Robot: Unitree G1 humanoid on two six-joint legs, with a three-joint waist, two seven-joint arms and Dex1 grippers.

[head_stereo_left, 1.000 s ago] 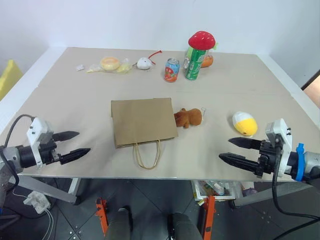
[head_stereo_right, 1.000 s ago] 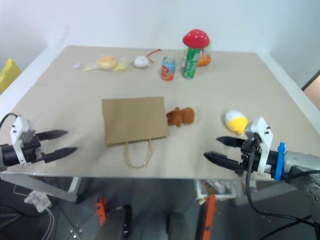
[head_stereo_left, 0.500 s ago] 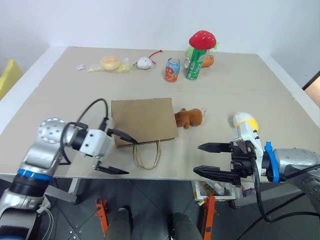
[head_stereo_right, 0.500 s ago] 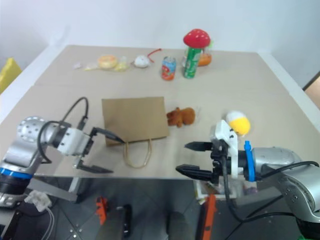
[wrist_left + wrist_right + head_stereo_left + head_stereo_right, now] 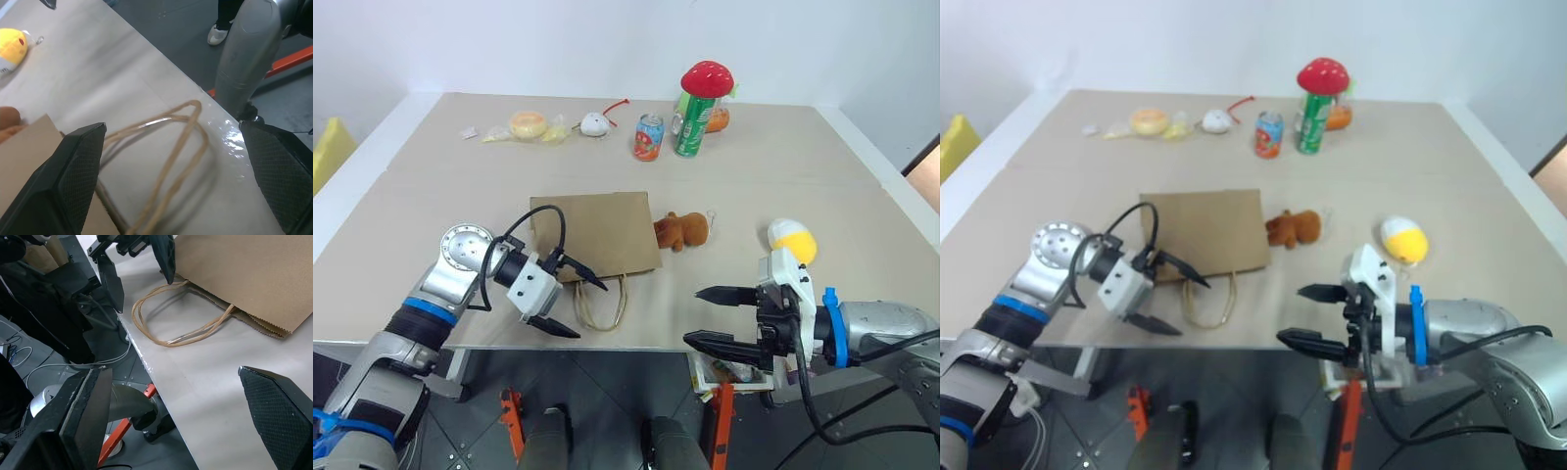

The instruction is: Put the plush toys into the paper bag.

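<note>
Fuzzy bear (image 5: 683,231), smooth egg (image 5: 792,241), flat kraft bag (image 5: 595,236)

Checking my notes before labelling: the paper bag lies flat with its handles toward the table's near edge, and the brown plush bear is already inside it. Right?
Not quite. The paper bag does lie flat with its handles toward the near edge, but the brown plush bear is not inside: it lies on the table against the bag's right edge, as the left eye view shows.

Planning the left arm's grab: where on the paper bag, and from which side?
Take the twin loop handles of the paper bag, coming from the table's near edge. The bag lies flat, and only the loops stick out clear, right by the open left gripper.
</note>
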